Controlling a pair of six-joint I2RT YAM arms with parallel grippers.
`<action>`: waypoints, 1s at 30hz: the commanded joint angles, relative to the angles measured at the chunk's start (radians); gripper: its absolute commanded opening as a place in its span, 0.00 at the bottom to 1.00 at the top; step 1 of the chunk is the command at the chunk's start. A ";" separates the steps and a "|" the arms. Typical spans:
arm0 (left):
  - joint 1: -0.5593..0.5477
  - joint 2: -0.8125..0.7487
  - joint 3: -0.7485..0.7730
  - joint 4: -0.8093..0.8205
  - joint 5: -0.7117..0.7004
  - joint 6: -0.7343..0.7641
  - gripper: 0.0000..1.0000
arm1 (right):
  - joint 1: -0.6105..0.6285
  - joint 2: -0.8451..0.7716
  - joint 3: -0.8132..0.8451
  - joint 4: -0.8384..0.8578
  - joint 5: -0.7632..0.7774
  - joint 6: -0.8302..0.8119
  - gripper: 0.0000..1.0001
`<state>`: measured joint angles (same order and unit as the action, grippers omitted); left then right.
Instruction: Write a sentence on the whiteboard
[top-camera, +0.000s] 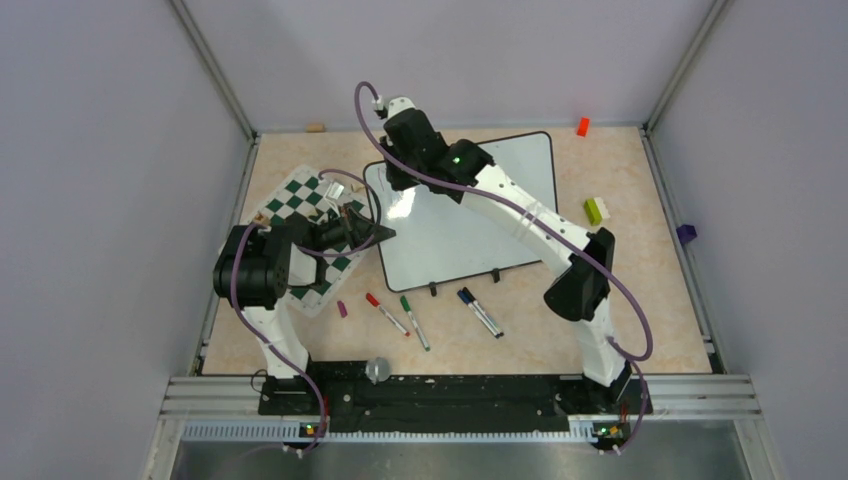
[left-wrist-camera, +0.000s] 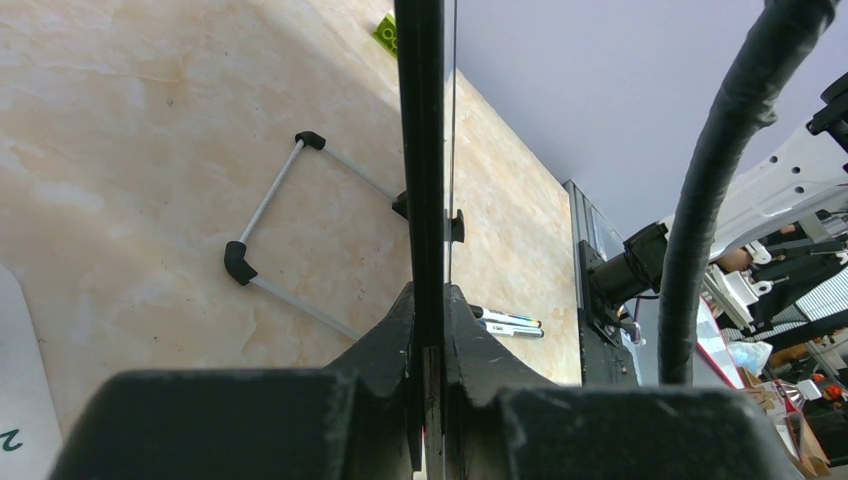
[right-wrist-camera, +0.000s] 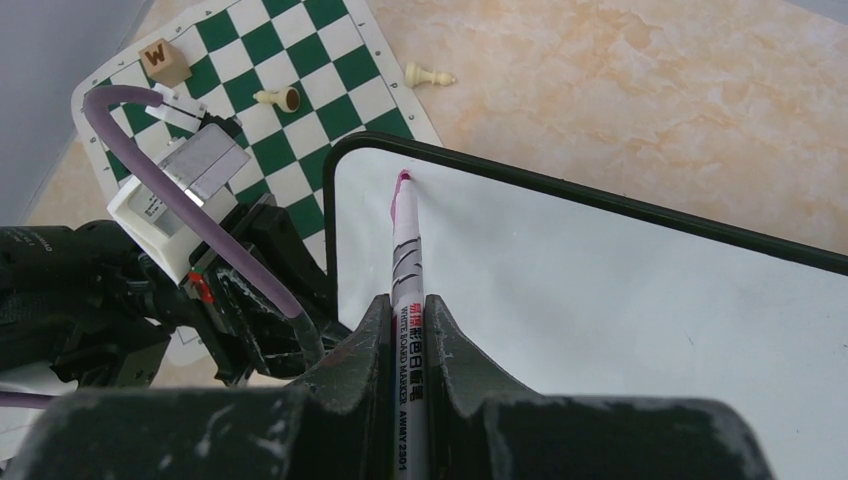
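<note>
The whiteboard lies at the table's middle, tilted, and its face is blank but for a short pink stroke near the far left corner: no sentence shows on it. My left gripper is shut on the board's left edge; in the left wrist view the black frame runs edge-on between the fingers of that gripper. My right gripper hangs over the board's far left corner, shut on a white marker. The marker's purple-pink tip is at the white surface just inside that corner.
The green-and-white chess mat lies left of the board, with a wooden letter block and chess pieces on it. Red, green and blue markers lie near the front. Small blocks sit at the right.
</note>
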<state>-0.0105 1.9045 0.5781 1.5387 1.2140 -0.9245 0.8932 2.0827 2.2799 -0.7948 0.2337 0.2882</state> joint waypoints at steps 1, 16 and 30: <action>-0.005 -0.034 -0.012 0.081 0.059 0.045 0.00 | -0.014 0.016 0.044 -0.018 0.041 -0.003 0.00; -0.004 -0.035 -0.012 0.081 0.060 0.047 0.00 | -0.026 -0.029 -0.022 -0.031 0.085 0.012 0.00; -0.004 -0.035 -0.015 0.081 0.058 0.047 0.00 | -0.031 -0.081 -0.102 -0.032 0.076 0.020 0.00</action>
<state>-0.0105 1.9045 0.5777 1.5249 1.2087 -0.9249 0.8890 2.0411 2.1986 -0.8104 0.2752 0.3004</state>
